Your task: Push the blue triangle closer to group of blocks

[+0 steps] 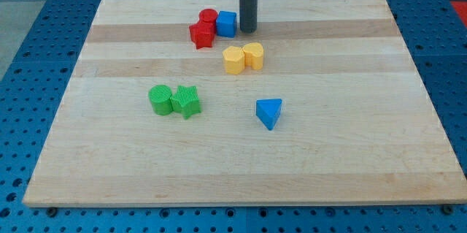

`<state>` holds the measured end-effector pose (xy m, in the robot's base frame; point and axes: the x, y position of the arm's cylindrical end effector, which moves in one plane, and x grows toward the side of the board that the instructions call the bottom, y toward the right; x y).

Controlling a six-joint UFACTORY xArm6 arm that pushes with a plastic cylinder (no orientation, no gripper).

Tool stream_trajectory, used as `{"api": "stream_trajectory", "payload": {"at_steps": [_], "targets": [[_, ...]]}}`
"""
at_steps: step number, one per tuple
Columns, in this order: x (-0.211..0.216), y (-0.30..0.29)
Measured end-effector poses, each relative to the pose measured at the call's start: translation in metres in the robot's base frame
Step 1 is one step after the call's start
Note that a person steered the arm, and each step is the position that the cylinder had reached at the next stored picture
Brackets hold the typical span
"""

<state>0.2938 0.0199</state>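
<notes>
**Eight blocks on the bench, blue triangle apart**

My tip (248,30) stood just right of the blue cube (226,23); no claw showed, so I could not tell its state. The blue triangle (269,112) lay alone on the bench (350,138), below the yellow blocks (243,58).

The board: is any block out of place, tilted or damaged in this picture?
Only the blue triangle stands apart, alone toward the view's bottom right, while the other blocks sit in touching pairs or a cluster. My tip is far from it, just right of the blue cube near the view's top. Nothing looks tilted or damaged.
</notes>
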Motion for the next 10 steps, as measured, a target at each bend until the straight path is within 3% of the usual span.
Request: {"api": "stream_trajectory", "payload": {"at_steps": [2, 4, 6, 8, 10], "targets": [[0.056, 0.093], [0.152, 0.098], [0.227, 0.054], [0.232, -0.004], [0.219, 0.002]]}}
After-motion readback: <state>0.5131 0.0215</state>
